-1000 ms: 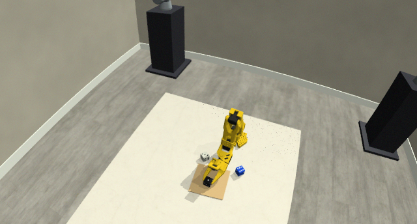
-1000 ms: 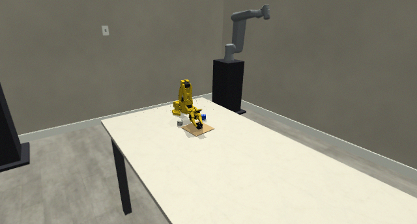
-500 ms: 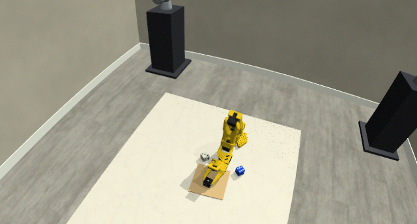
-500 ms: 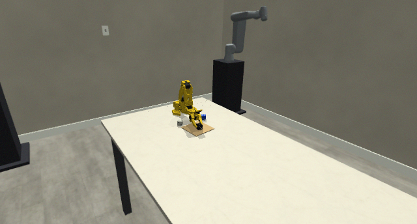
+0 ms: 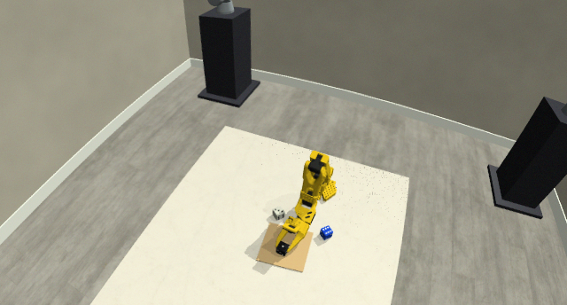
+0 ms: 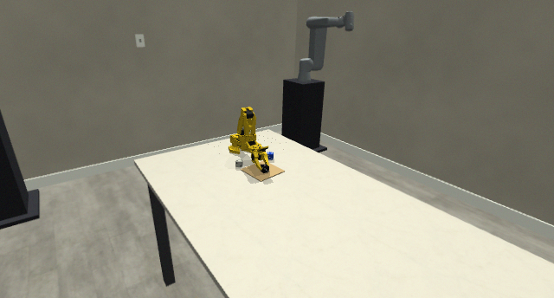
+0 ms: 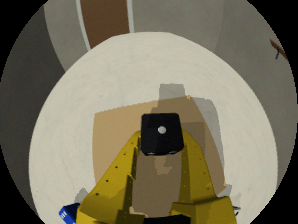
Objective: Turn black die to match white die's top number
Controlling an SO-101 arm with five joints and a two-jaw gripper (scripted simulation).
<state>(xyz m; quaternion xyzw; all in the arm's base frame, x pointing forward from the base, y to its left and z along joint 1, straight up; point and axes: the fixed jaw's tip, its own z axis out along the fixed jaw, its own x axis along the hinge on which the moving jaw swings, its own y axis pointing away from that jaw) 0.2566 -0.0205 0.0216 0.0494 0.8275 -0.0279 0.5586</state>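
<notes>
My yellow gripper (image 5: pixel 282 249) (image 6: pixel 264 170) (image 7: pixel 160 137) is shut on the black die (image 5: pixel 281 249) (image 7: pixel 160 133) and holds it over the brown mat (image 5: pixel 275 258) (image 6: pixel 260 175) (image 7: pixel 109 136). In the wrist view the die's face towards the camera shows one white pip. I cannot tell whether the die touches the mat. The white die (image 5: pixel 278 214) (image 6: pixel 238 164) sits on the table just beyond the mat's far left corner. Its top number is too small to read.
A blue die (image 5: pixel 326 232) (image 6: pixel 270 155) (image 7: pixel 68 215) lies on the table to the right of the mat. The arm's base (image 5: pixel 317 174) stands behind the mat. Black pedestals (image 5: pixel 226 52) (image 5: pixel 529 163) stand on the floor beyond the table.
</notes>
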